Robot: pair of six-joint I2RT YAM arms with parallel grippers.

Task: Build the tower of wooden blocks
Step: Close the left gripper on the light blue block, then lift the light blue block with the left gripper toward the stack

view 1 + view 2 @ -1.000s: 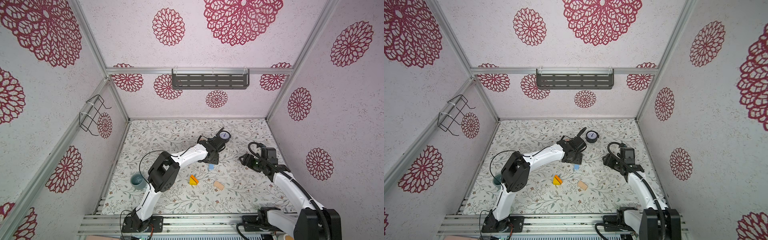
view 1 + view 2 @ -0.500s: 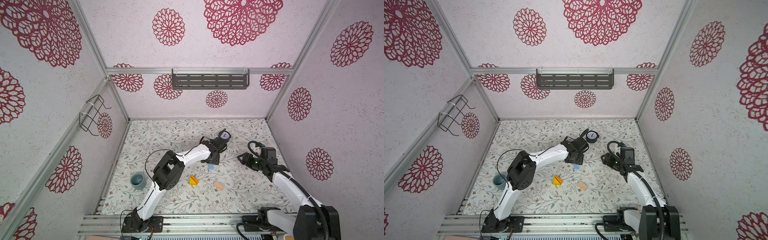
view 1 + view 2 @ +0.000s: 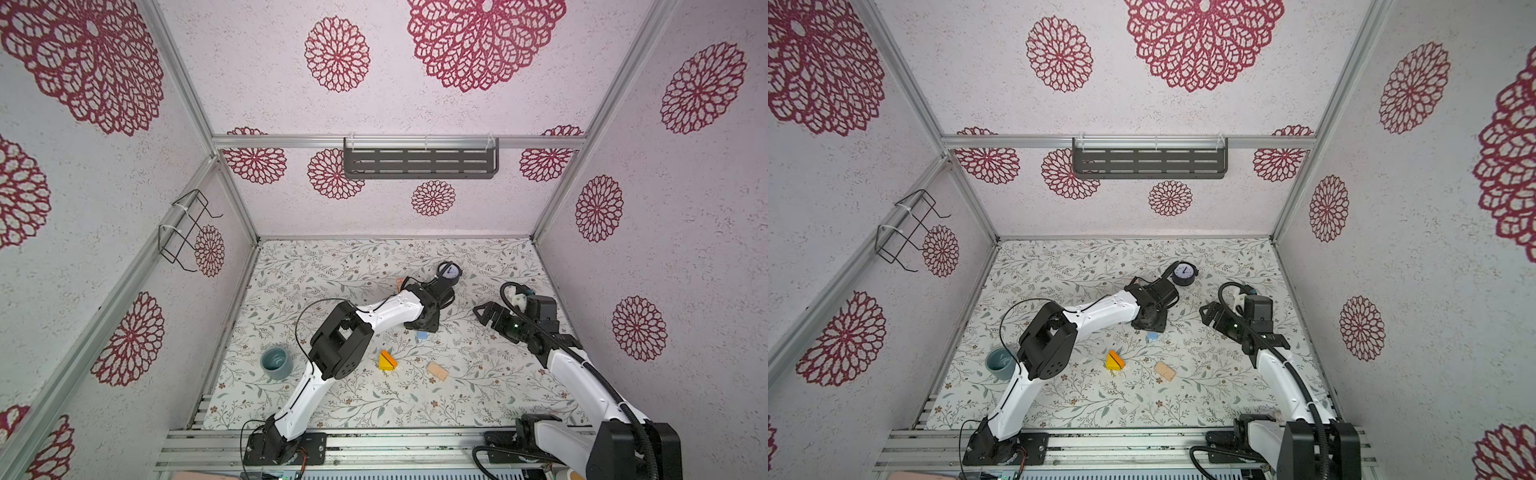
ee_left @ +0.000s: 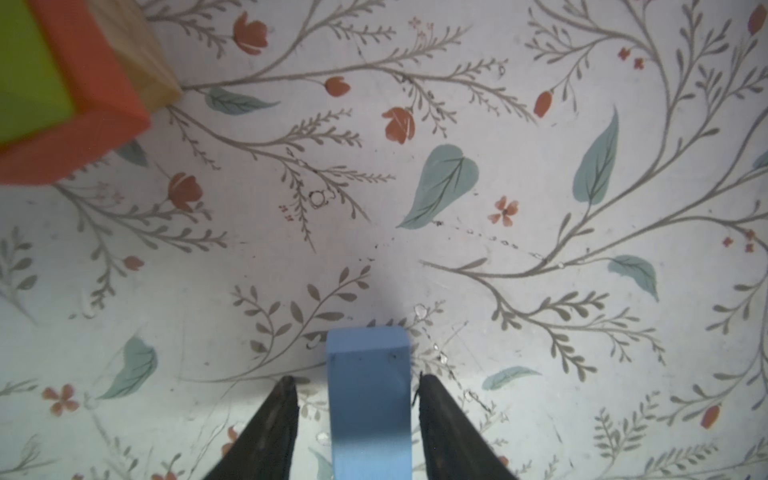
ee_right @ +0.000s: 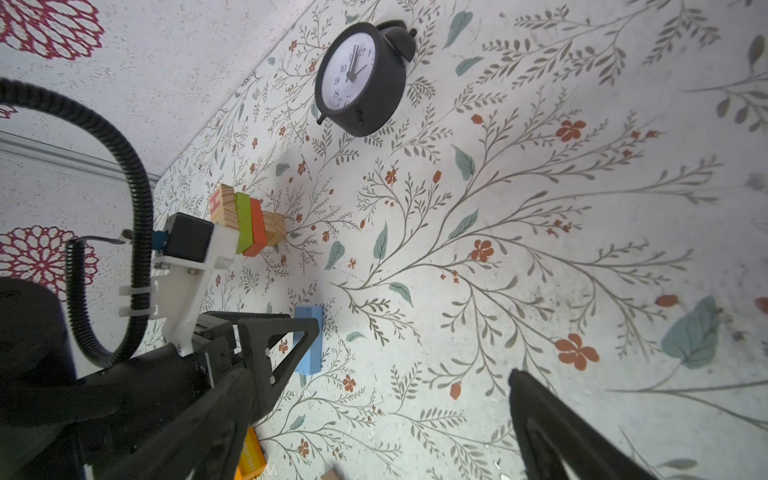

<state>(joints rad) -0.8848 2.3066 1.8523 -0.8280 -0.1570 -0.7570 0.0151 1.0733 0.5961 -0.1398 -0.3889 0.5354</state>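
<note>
The tower stands on the mat as a natural-wood cube, an orange-red brick, a green brick and a lettered cube; its corner shows in the left wrist view. In both top views my left arm hides nearly all of it. A blue block lies flat between the fingers of my left gripper, with a gap on one side. A yellow and orange wedge and a tan brick lie nearer the front. My right gripper hovers open and empty to the right.
A round black clock stands just behind my left wrist. A grey-blue cup sits at the mat's left edge. Walls enclose the mat on three sides, with a dark shelf on the back wall.
My left gripper's jaws have narrowed round the blue block, and the left elbow has shifted right. My right gripper has opened wide.
</note>
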